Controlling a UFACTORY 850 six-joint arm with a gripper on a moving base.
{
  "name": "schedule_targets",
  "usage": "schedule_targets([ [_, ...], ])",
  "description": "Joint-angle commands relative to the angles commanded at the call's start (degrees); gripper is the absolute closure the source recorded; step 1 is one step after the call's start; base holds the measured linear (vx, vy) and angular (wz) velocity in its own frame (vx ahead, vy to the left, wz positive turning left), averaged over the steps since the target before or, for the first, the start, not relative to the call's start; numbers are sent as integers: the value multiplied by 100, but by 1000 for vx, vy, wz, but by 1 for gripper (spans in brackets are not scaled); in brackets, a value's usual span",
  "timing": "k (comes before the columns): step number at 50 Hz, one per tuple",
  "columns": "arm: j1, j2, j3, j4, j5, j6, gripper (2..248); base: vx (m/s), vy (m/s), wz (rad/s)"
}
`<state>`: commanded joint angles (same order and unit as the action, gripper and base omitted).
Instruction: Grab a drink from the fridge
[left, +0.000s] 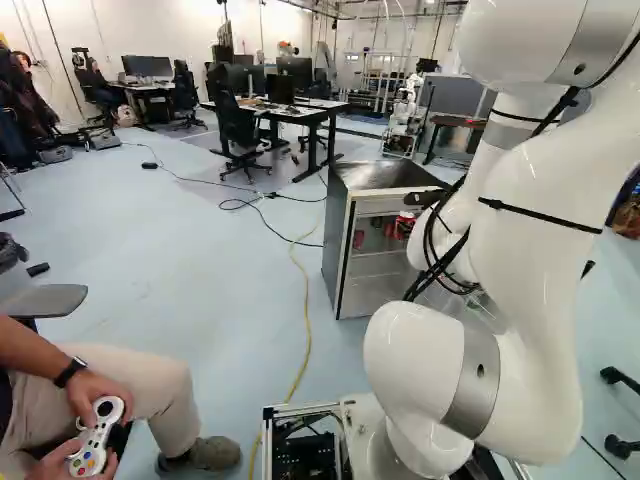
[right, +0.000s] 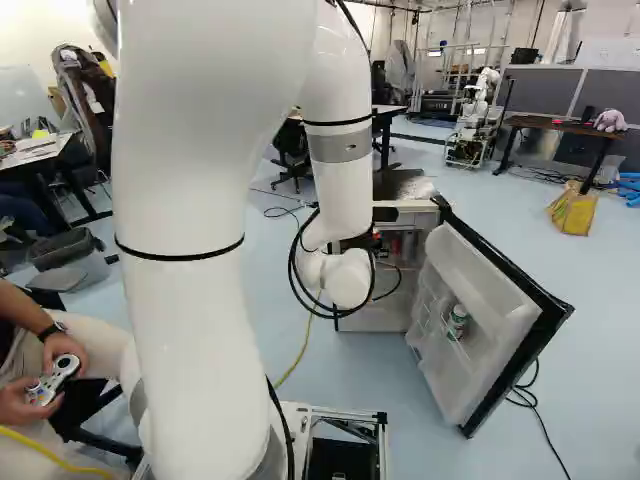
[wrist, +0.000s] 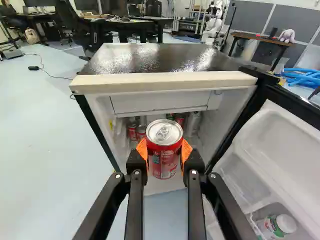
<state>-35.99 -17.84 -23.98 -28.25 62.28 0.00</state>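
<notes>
Red can pinched between both orange pads; fridge open, right of centre, left base view.

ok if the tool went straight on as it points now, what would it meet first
Likely the red metal cans inside the open white-lined fridge, bumped by the red drink can the tool holds, though depth is unclear.

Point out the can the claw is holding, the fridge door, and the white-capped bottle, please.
Red can (wrist: 163, 157): wrist view, on its printed side, below the silver lid.
Fridge door (right: 492, 300): right base view, on its white inner face.
White-capped bottle (wrist: 286, 223): wrist view, on its cap.
</notes>
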Motion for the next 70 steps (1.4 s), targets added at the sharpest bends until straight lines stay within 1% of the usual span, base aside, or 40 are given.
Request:
schedule_targets([
  [30,72,457,-4,0,-544,0,165,0,0,0],
  [70,234,877,-220,0,-1179,0,165,0,0,0],
])
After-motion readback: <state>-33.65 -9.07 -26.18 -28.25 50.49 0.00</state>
